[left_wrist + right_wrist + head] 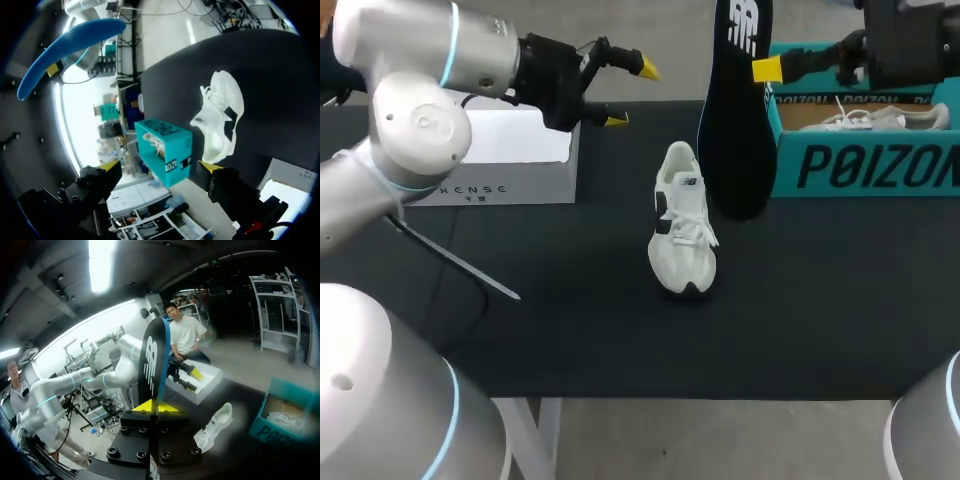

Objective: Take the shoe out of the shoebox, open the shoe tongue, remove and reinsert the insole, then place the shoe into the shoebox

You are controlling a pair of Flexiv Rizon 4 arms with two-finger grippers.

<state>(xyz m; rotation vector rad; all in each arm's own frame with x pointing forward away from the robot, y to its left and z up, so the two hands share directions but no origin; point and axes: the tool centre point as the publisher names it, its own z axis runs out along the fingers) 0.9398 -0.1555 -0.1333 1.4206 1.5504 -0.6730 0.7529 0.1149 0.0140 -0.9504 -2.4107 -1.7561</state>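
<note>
A white sneaker (682,220) stands on the black table mat, toe toward the front edge. My right gripper (767,70) is up in the air beside the teal shoebox (865,165), shut on the edge of a black insole (735,130) that hangs above the sneaker. In the right wrist view the insole (152,357) stands upright, pinched between the yellow tips of the right gripper (156,406), with the sneaker (217,425) below. My left gripper (628,93) hovers open and empty, left of the insole. From the left wrist view, the sneaker (220,120), the shoebox (165,150) and the insole's blue underside (65,47) lie ahead of the left gripper (160,167).
A second white shoe (880,118) lies inside the teal shoebox. A white box (510,165) sits at the back left of the table, under my left arm. Bare black mat (620,340) stretches in front of the sneaker.
</note>
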